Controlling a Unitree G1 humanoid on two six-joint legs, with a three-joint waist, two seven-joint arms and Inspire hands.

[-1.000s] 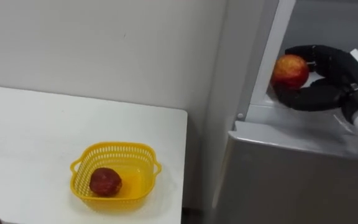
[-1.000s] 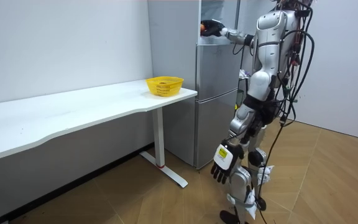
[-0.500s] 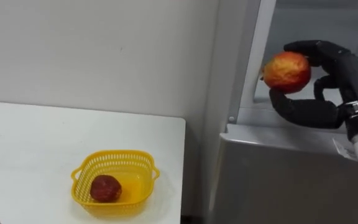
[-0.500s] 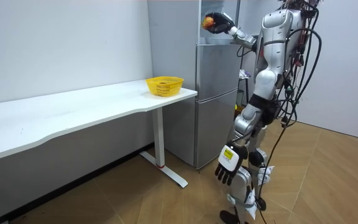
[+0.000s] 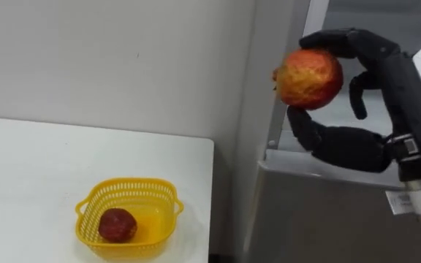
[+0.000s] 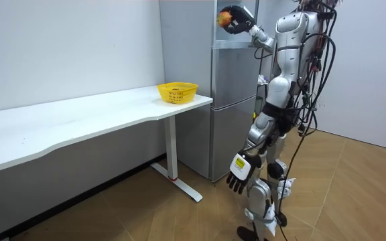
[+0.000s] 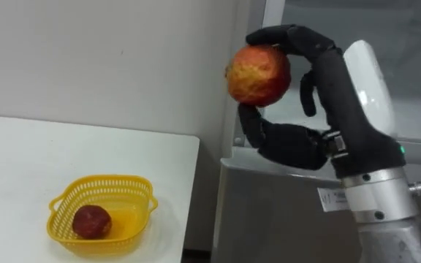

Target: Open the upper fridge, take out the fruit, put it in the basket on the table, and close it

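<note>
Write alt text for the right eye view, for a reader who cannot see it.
The robot's right hand holds a red-orange fruit up by the grey fridge, fingers curled round it. Lower left, a yellow basket with one dark red fruit stands on the white table.

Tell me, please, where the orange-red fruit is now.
The fruit is in the right hand, held high beside the upper fridge, right of the yellow basket.

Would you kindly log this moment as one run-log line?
right hand: shut on orange-red fruit, held high before fridge | left hand: open, hanging low | yellow basket: on table, holds dark red fruit
</note>
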